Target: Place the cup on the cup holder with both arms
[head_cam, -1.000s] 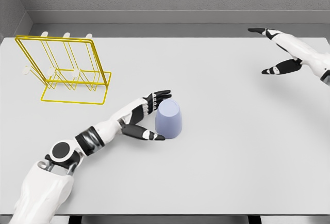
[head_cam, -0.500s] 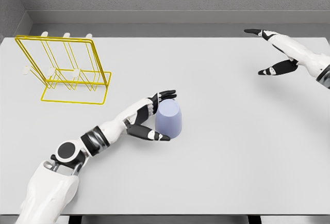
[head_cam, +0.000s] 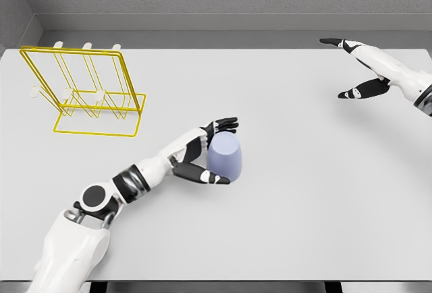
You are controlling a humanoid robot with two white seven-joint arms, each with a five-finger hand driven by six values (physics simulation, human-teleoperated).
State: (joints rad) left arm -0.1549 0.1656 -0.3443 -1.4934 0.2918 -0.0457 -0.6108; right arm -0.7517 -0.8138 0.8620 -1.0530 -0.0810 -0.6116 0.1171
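Near mid-bench [head_cam: 283, 225], unlabelled upside-down cup [head_cam: 224, 157] cradled by left robot hand [head_cam: 206, 152]; far right, right robot hand [head_cam: 356, 67] spread, holding nothing.

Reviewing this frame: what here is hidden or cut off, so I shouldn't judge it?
- Head view: the cup hides where the left robot hand would touch it, so contact is unclear.
- Head view: the right robot hand shows, but the picture's right edge cuts off its arm.
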